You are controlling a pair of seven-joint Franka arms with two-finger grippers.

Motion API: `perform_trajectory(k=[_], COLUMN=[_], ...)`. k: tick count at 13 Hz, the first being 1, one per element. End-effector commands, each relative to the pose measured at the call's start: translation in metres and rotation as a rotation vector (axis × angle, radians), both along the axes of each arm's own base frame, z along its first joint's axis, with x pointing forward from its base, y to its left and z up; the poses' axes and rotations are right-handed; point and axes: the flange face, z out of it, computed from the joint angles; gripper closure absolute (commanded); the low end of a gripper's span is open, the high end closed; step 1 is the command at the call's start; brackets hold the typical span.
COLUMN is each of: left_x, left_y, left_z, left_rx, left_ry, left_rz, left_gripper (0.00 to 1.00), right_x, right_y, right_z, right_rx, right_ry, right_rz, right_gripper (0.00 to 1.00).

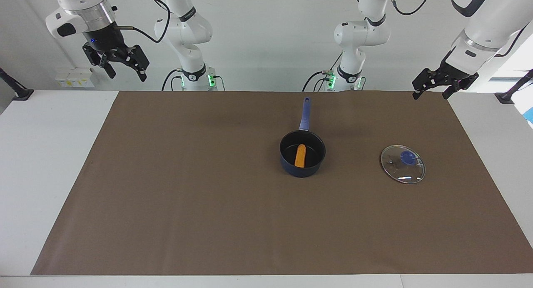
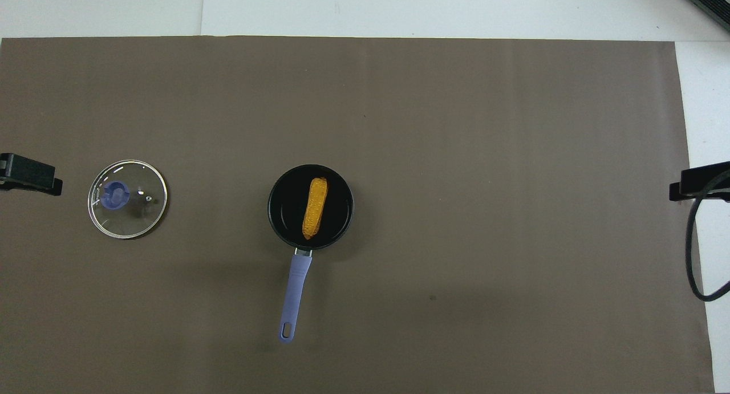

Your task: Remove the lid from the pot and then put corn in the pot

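Corn [image 1: 300, 155] lies in the pot [image 1: 287, 161]; lid [image 1: 402, 164] rests apart on the counter [image 1: 166, 204]. My left fingers [image 1: 431, 90] and right fingers [image 1: 125, 69] hang spread, empty.

I count one pot [image 1: 302, 153], a dark blue saucepan with a single long handle. Inside it lies one corn [image 1: 300, 155] cob, the only one on my table. There is one lid [image 1: 402, 164], clear glass with one blue knob, lying flat by itself toward my left arm's end. One brown mat [image 1: 187, 188] covers the table. I have two arms, so two grippers: my left gripper [image 1: 431, 88] and my right gripper [image 1: 123, 67], each with two fingers.
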Motion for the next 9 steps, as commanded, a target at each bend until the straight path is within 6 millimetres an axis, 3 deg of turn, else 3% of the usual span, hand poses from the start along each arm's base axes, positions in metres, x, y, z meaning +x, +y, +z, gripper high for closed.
perform_trajectory(k=[1, 9], left_x=[-0.0047, -0.0059], left_y=[0.0013, 0.0047], left_z=[0.0040, 0.0043], left_rx=[0.001, 0.008], left_ry=[0.004, 0.009], left_rz=[0.011, 0.015], left_gripper=[0.00, 0.00], right_x=[-0.0013, -0.0013], right_y=[0.0003, 0.0003], right_z=[0.0005, 0.0005], right_rx=[0.008, 0.008], right_ry=[-0.008, -0.008], right_rz=[0.015, 0.015], right_gripper=[0.00, 0.00])
